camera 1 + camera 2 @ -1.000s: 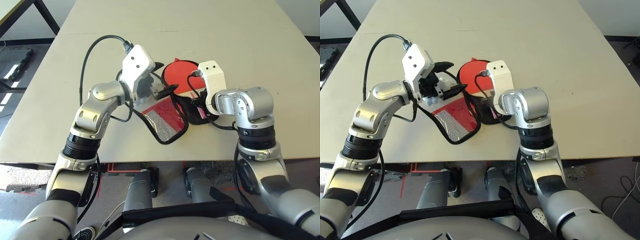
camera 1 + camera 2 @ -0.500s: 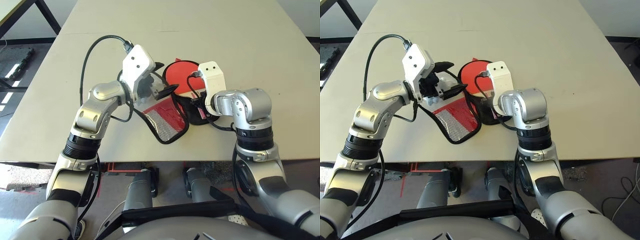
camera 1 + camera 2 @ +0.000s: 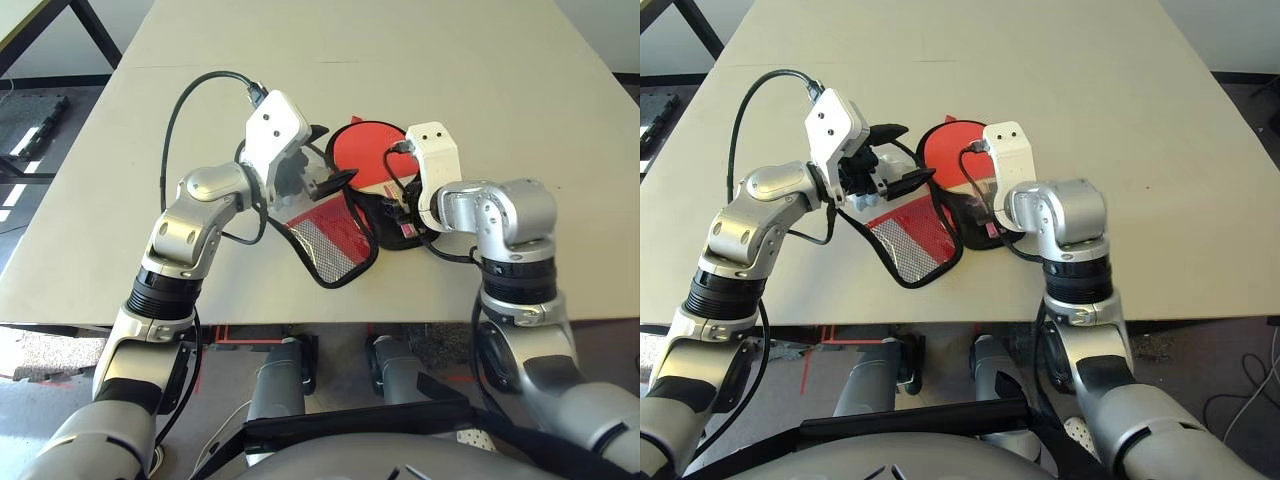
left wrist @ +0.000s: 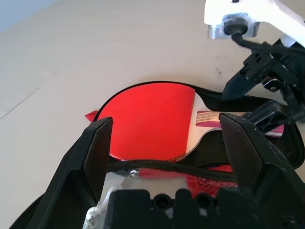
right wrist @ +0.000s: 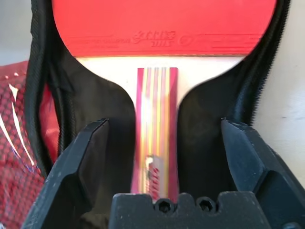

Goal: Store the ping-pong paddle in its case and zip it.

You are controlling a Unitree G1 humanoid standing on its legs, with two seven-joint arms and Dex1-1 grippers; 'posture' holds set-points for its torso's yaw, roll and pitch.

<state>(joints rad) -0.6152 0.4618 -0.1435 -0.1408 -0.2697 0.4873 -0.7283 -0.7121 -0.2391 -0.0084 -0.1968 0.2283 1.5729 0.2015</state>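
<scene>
Paddle [image 5: 162, 28] lies face up inside the open case [image 5: 205, 119], red rubber head toward 12 o'clock on the table [image 3: 500, 80], striped handle pointing back at the robot along the case's narrow neck, so it is seated where it belongs and nothing has to be carried. Right gripper [image 5: 164, 138] hangs just over the handle, fingers spread wide either side of it, touching nothing that I can see; reads as let go, with the paddle resting on the black lining on its own. Left gripper [image 4: 164, 138] at about 9 o'clock of the case, also spread wide, pointing level across the open mouth; the case's black zip edge runs between its fingers but I can't tell if it touches them. The mesh-pocket flap [image 3: 330, 245] is folded out toward 7 o'clock, flat on the table, which keeps the mouth open. Judging from this: insertion looks done; flap still has to fold over and the zip be run. Likely snag: the flap is floppy.
</scene>
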